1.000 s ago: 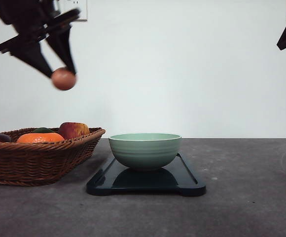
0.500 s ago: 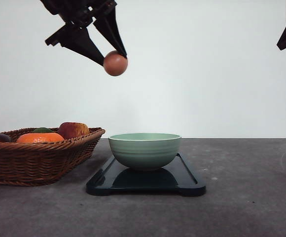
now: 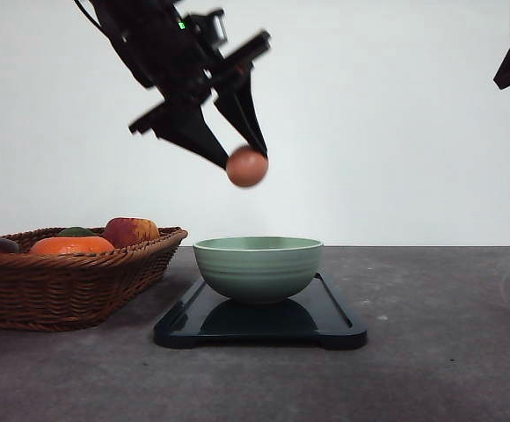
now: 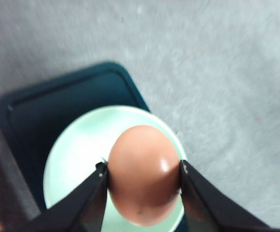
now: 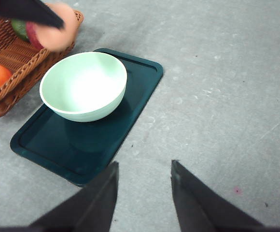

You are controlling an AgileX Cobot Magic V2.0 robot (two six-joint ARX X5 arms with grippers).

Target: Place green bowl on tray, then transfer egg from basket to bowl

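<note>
My left gripper (image 3: 246, 159) is shut on the egg (image 3: 247, 167), a smooth pinkish-tan oval, and holds it in the air just above the green bowl (image 3: 258, 266). The bowl stands upright and empty on the dark tray (image 3: 338, 327). In the left wrist view the egg (image 4: 141, 157) sits between the two fingers, over the bowl's pale inside (image 4: 79, 154). The wicker basket (image 3: 79, 281) lies left of the tray. My right gripper (image 5: 144, 166) hangs open and high over the table to the right of the tray (image 5: 101, 142), with nothing in it.
The basket holds an orange fruit (image 3: 70, 245), a red-yellow apple (image 3: 131, 231) and some dark items. Bare grey table stretches right of the tray and in front of it. A white wall stands behind.
My left gripper has carried the egg rightward from above the basket to over the bowl, and it has come lower in the last half second. The bowl, tray and right arm stayed put.
</note>
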